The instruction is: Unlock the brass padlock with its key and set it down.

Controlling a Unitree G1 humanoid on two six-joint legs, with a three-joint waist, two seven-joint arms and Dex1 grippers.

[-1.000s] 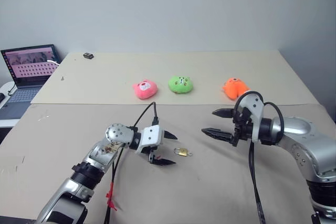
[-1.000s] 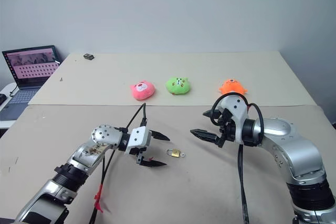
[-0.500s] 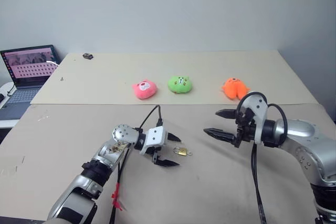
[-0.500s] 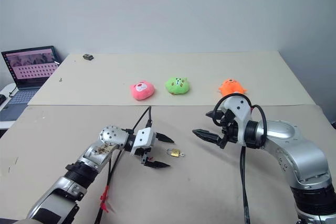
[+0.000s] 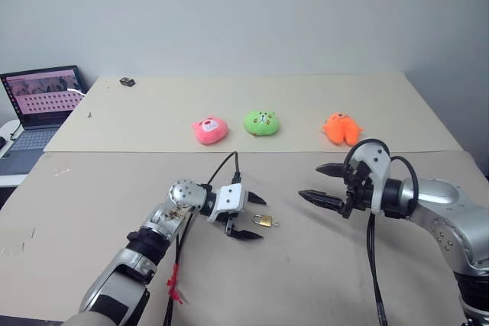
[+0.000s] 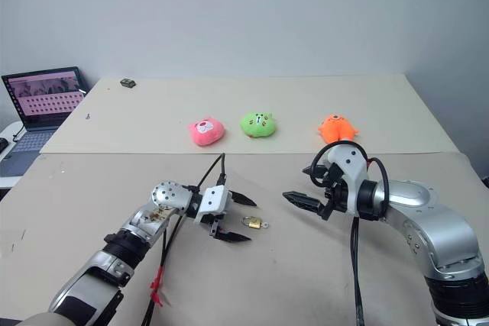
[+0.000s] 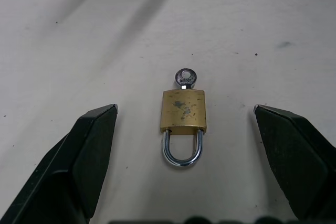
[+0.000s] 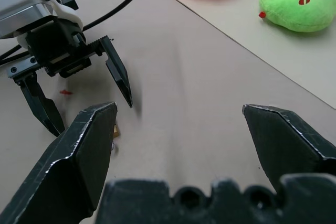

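Note:
The brass padlock lies flat on the tan table, its silvery shackle toward my left wrist. The key juts from its far end. My left gripper is open and low over the table, one black finger on each side of the padlock and neither touching it. My right gripper is open and empty. It hovers above the table to the right of the padlock and points toward it. In the right wrist view the left gripper shows ahead, and a gold bit of the padlock peeks beside a finger.
Three plush toys sit in a row farther back: pink, green and orange. A laptop stands off the table's left edge. A small dark object lies at the far left corner. Black cables trail from both wrists.
My left gripper has slid right toward the padlock, so its open fingers now straddle it. The right gripper has held its place and the padlock has not moved.

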